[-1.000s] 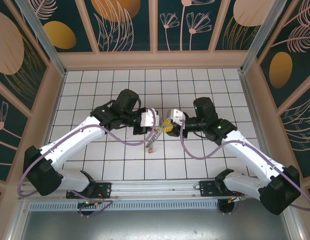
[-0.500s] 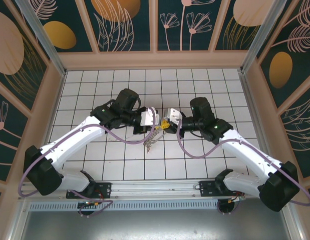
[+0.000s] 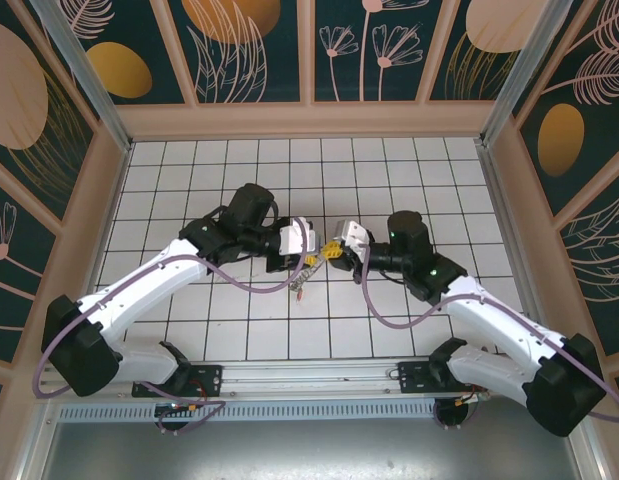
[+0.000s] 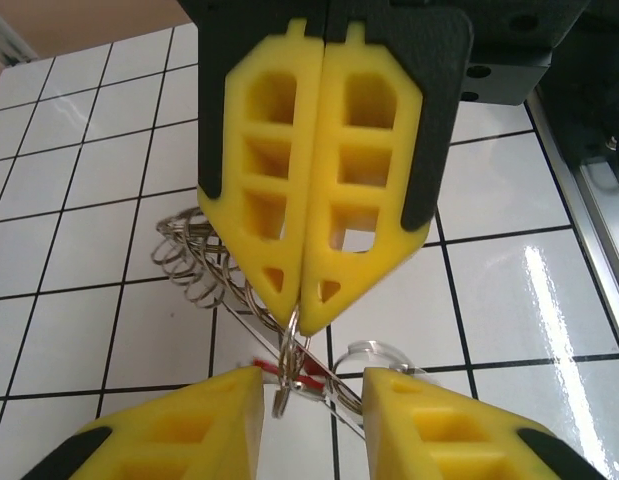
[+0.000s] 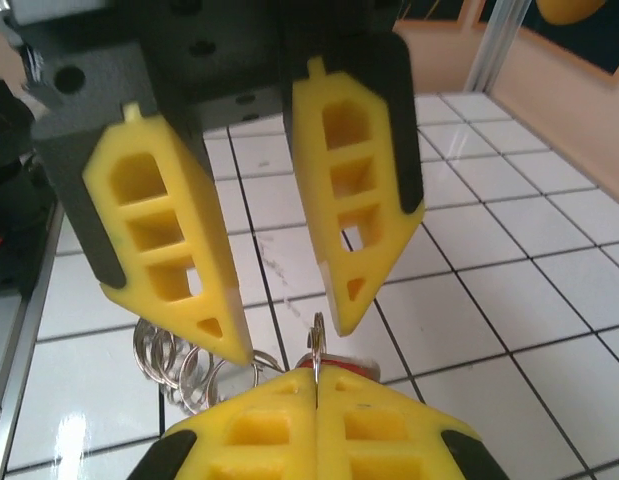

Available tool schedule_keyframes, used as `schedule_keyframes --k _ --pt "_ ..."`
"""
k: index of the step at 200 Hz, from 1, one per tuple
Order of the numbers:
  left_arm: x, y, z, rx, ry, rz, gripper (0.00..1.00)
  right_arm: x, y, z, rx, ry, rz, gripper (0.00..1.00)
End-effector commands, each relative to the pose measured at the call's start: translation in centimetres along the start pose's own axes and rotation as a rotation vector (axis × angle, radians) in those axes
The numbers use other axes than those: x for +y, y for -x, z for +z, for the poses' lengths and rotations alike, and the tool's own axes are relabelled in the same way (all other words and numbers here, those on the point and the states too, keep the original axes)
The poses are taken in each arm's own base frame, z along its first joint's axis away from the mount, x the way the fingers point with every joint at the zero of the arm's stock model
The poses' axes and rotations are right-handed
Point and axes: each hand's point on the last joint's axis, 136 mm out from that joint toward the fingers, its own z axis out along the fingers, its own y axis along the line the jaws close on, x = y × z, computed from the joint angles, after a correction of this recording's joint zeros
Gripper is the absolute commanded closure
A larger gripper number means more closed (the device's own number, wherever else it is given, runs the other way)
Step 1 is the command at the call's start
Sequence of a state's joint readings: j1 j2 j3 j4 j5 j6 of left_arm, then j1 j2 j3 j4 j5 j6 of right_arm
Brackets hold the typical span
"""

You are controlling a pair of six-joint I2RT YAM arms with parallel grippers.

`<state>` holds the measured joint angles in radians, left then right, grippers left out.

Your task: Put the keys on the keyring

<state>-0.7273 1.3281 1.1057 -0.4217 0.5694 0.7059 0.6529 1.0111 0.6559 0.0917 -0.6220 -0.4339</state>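
Keyring [image 3: 303, 275] at table [image 3: 189, 170] centre, walls [image 3: 309, 120] well apart.

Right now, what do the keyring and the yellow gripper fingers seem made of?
Keyring: likely steel wire, silvery and glossy; its coiled loops glint. Gripper fingers: matte yellow plastic, perhaps printed; hollow ribbed cells show.

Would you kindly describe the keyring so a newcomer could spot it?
On the white tiled table, find where the left claw and right claw meet. The keyring is between them: a thin silvery chain of small loops, unlike the purple cables.
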Motion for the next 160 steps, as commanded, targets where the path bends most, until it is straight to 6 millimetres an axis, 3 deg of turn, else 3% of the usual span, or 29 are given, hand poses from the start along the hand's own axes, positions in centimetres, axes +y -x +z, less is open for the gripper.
schedule_keyframes --k 1,35,60,75,95,116,137,160 --pt "-0.1 0.9 -0.1 -0.048 0.001 0.009 0.68 0.1 4.7 -1.1 -0.210 -0.009 -0.035 1.00" --pt "0.1 1.9 -0.1 -0.083 -0.001 0.019 0.73 0.8 4.8 -1.4 -0.253 0.008 -0.020 1.00" --pt "0.2 2.8 -0.3 -0.122 -0.002 0.028 0.86 1.2 5.0 -2.0 -0.291 0.007 -0.027 1.00" --pt "0.2 3.2 -0.5 -0.137 -0.002 0.032 1.00 1.5 4.9 -2.2 -0.308 0.012 -0.032 1.00" --pt "0.1 3.1 -0.5 -0.130 -0.005 0.045 1.00 1.6 4.0 -2.1 -0.271 0.014 -0.040 1.00" --pt "0.1 2.3 -0.5 -0.074 -0.012 0.048 1.00 1.3 1.7 -1.7 -0.123 0.000 -0.097 1.00" --pt "0.3 1.1 -0.4 0.017 -0.022 0.048 1.00 1.2 -0.2 -1.7 0.022 0.009 -0.140 0.83" --pt "0.5 -0.3 -0.4 0.104 -0.020 0.057 1.00 0.9 -1.1 -1.8 0.118 0.021 -0.163 0.79"
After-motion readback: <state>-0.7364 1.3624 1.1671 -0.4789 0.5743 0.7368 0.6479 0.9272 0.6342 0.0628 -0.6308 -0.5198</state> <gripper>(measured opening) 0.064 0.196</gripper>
